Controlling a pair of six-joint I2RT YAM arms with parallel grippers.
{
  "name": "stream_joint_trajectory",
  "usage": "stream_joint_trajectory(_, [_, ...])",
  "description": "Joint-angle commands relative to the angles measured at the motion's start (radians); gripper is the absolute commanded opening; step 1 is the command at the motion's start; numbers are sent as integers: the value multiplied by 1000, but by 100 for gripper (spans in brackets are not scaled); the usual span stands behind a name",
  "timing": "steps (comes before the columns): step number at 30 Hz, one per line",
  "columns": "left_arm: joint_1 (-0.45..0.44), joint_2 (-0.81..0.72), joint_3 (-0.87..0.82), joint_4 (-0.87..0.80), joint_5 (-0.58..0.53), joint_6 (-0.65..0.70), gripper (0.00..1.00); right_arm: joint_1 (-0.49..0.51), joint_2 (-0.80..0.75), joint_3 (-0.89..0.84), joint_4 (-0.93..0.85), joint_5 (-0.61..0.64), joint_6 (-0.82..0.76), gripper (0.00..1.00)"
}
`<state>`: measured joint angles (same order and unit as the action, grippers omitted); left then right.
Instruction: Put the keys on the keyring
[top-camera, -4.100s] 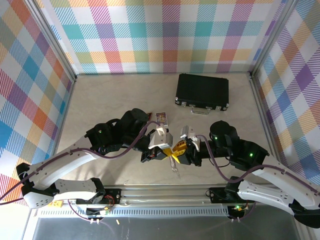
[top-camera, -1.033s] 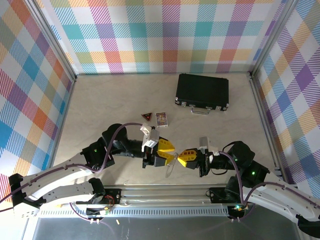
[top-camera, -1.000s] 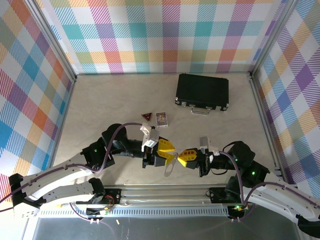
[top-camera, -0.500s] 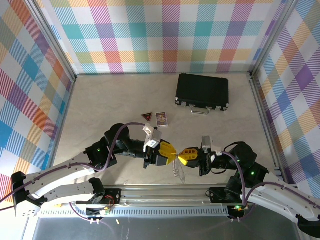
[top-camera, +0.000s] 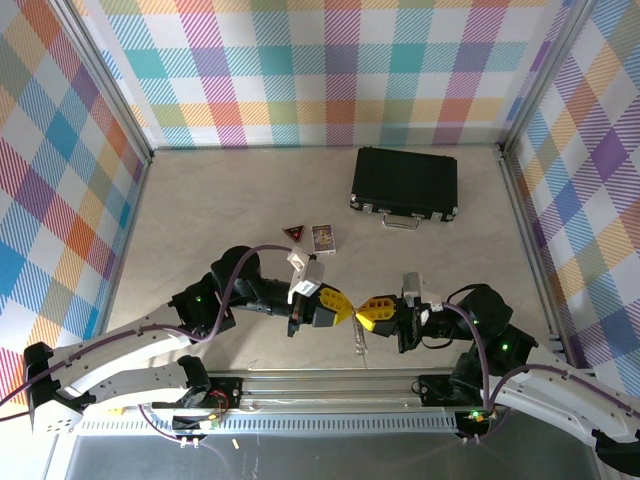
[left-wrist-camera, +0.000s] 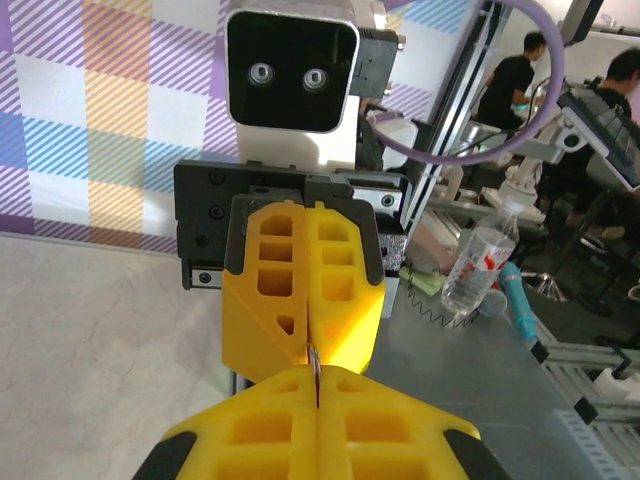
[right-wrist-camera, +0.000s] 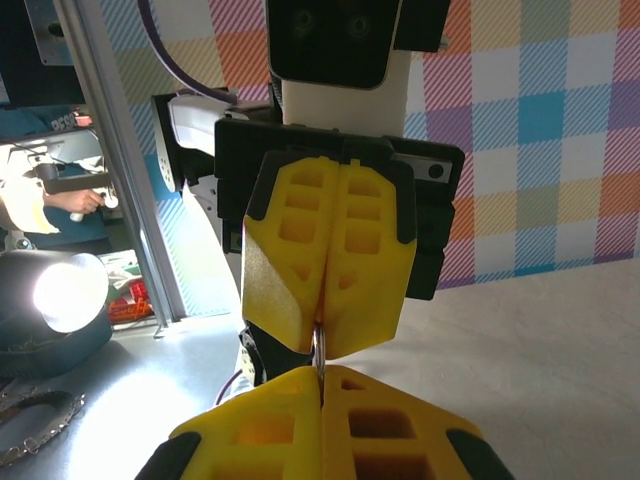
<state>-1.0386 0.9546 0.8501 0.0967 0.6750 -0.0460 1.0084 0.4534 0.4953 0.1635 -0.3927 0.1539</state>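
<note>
My left gripper (top-camera: 345, 308) and right gripper (top-camera: 366, 314) meet tip to tip above the near middle of the table, both shut. A thin silver metal loop, the keyring (right-wrist-camera: 318, 352), runs edge-on from between my right gripper (right-wrist-camera: 320, 374) fingers into the left gripper's (right-wrist-camera: 320, 342) closed pads. In the left wrist view the same sliver of the keyring (left-wrist-camera: 314, 362) sits between my left gripper (left-wrist-camera: 318, 378) and the right gripper (left-wrist-camera: 308, 345). The keyring's silver chain (top-camera: 360, 340) hangs below the meeting point. The keys with the red tag are hidden.
A black case (top-camera: 405, 183) with a metal handle lies at the back right. A dark triangular badge (top-camera: 293, 233) and a small card (top-camera: 323, 237) lie on the table behind the left arm. Plaid walls close in the left, back and right sides.
Over the last half second my left gripper stayed almost still, its tips at the right gripper's. The hanging chain stayed under the meeting point.
</note>
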Motion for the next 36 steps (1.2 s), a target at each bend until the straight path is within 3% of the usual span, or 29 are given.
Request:
stream_joint_trajectory(1, [-2, 11, 82, -173, -13, 127, 0, 6, 4, 45, -41, 46, -2, 7])
stream_joint_trajectory(2, [-1, 17, 115, -254, -28, 175, 0, 5, 8, 68, -98, 49, -14, 15])
stream_joint_trajectory(7, [-2, 81, 262, -556, -80, 345, 0, 5, 21, 141, -290, 67, -63, 33])
stream_joint_trajectory(18, [-2, 168, 351, -639, -65, 407, 0, 5, 78, 201, -429, 38, -105, 41])
stream_joint_trajectory(25, [-2, 171, 348, -634, -58, 403, 0, 4, 102, 200, -413, 44, -96, 39])
stream_joint_trajectory(36, [-2, 169, 327, -591, -43, 389, 0, 6, 149, 195, -358, 0, -78, 25])
